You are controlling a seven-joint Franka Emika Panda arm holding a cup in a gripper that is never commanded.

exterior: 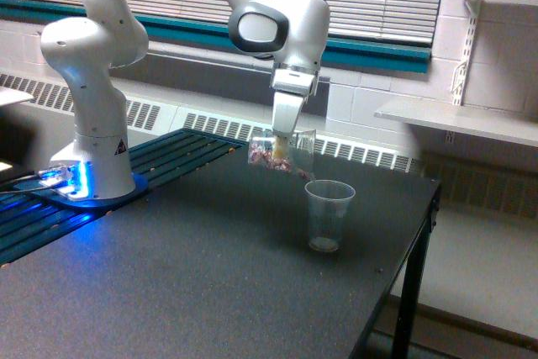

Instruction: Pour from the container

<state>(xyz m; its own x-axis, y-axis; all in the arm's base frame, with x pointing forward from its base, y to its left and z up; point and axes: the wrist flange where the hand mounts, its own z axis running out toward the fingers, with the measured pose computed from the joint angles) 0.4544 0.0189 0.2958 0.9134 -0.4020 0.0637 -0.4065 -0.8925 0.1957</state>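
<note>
At the exterior view's left, the robot's white base (91, 136) stands on the blue slatted platform, blue light glowing at its foot. Toward centre, the claw (282, 147) grips the container (281, 154), which is tipped on its side in the air, mouth toward 4 o'clock, small reddish pieces inside. Just below that mouth, at 4 o'clock, a tapered clear cup (327, 214) stands upright and empty.

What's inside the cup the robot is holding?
The tipped cup in the gripper holds small reddish-brown bits, sliding toward its lower rim above the standing cup. The gripper covers part of it, and what the bits are is unclear.
</note>
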